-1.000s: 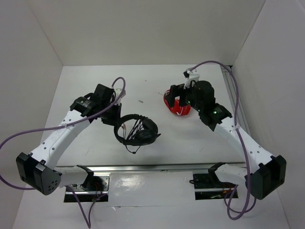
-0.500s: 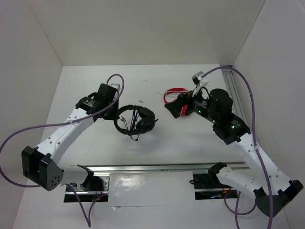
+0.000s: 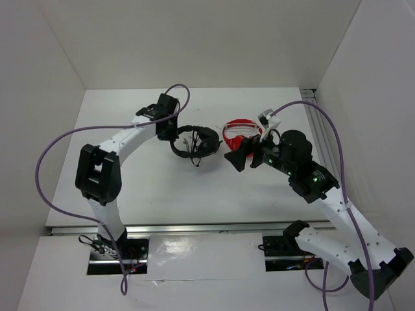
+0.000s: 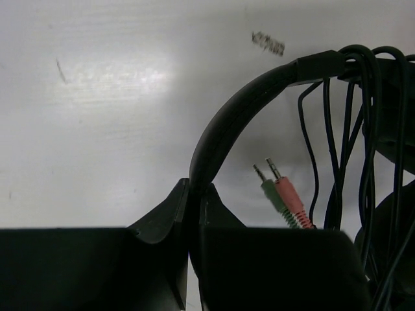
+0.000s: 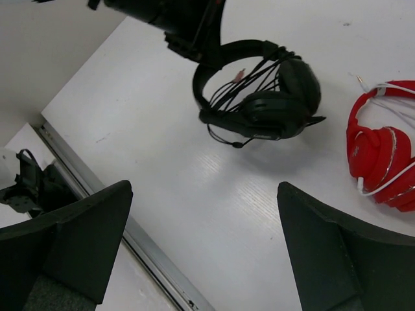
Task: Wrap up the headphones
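The left gripper (image 3: 170, 129) is clamped on the thin headband of the headphones (image 3: 194, 141), which are at the far middle of the table (image 3: 130, 188). The band passes between the two jaws, with the earcups and bunched cable to their right. Two plugs (image 4: 282, 194), one green and one pink, hang inside the band's arc. The red headphones (image 3: 241, 133) lie just right. The right gripper (image 3: 237, 157), jaws wide apart and holding nothing, hovers nearer, clear of both sets.
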Robot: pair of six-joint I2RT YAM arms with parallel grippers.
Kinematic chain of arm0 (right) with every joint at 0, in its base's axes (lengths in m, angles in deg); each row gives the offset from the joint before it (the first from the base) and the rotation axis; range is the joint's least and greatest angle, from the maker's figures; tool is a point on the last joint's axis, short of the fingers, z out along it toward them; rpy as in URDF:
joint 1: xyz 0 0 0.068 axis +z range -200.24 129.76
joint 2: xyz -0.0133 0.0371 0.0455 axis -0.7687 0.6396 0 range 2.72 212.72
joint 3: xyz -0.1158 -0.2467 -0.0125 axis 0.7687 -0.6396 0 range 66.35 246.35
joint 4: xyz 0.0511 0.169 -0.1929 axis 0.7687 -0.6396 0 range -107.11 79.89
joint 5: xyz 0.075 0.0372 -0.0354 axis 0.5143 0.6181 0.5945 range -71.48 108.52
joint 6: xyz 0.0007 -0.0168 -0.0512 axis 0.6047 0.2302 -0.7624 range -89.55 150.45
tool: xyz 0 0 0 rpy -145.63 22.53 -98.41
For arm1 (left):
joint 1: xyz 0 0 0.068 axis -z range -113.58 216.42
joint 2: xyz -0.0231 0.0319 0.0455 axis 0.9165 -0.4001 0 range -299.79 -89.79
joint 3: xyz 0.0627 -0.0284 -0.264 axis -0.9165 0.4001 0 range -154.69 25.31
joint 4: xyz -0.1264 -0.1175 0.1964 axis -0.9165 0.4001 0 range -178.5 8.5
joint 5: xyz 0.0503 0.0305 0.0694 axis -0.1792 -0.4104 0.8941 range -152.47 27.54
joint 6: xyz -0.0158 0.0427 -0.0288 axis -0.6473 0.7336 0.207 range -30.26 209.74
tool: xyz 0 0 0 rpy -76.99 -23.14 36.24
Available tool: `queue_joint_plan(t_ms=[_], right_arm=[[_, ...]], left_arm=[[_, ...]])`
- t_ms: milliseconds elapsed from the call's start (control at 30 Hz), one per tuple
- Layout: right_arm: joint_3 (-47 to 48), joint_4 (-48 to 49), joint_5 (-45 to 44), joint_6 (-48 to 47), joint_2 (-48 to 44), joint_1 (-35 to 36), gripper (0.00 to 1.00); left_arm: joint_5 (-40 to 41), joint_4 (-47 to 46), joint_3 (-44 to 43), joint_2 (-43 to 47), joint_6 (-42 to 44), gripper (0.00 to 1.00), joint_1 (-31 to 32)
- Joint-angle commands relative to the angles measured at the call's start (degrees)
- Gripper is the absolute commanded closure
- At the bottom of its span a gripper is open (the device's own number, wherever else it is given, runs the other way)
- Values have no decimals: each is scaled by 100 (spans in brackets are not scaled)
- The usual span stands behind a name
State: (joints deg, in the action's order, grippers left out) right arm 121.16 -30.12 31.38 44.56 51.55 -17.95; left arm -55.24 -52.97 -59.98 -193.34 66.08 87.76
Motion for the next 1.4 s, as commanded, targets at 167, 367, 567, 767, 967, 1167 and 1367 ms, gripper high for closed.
queue_joint_plan(t_ms=[167,367,567,767,967,1167,1367], right_arm=[[-84,15,-65,-31,-243,339,0],[-269,76,-178,-84,-296,514,0],[-339,129,-302,-136,-112,620,0],[-286,129,-302,-136,-59,620,0],[-286,77,-302,-84,3,673,0],[-234,76,-188,-31,3,673,0],[-128,76,-188,22,3,726,0]], left_arm=[[666,-459,-769,-789,196,100,-77],[465,-809,-586,-1177,54,100,-271],[174,-1381,-23,-1405,-25,100,-271],[736,-1444,172,-1809,-77,90,19],[1219,-1260,250,-1669,-411,70,160],[1721,-1030,145,-1370,-693,55,107],[1634,-969,145,-887,-763,41,107]])
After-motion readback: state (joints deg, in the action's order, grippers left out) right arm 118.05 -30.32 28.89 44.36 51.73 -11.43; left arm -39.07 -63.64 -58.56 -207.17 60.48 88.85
